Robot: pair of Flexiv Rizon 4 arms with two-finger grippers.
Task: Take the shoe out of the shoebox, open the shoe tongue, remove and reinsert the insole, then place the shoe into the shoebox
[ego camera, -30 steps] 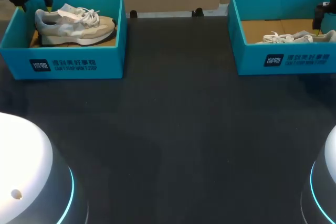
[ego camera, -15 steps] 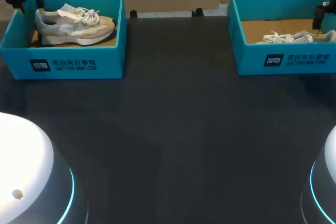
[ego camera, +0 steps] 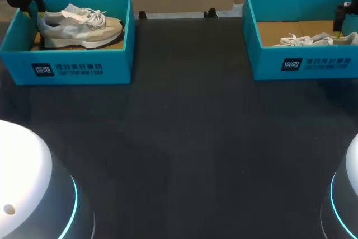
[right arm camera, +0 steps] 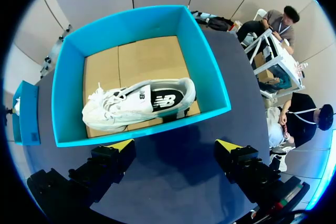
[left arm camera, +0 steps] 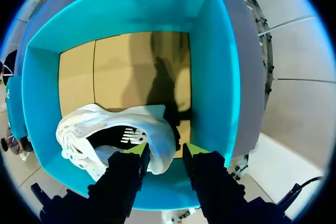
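Left claw (left arm camera: 165, 150), open and empty, straddles the heel of the shoe (left arm camera: 105, 135) in the left shoebox (left arm camera: 220, 77). The shoe lies lengthwise, toe toward the middle of the worktop (ego camera: 184, 138). Right claw (right arm camera: 173, 148): wide open, empty, well apart.

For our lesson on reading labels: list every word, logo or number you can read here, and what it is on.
Left shoebox, front wall: dark logo block and print line, too small to read.
Right shoebox, front wall: same label, too blurred.
Shoe in right shoebox, side: logo mark, letters unclear.
No numbers or signs visible.
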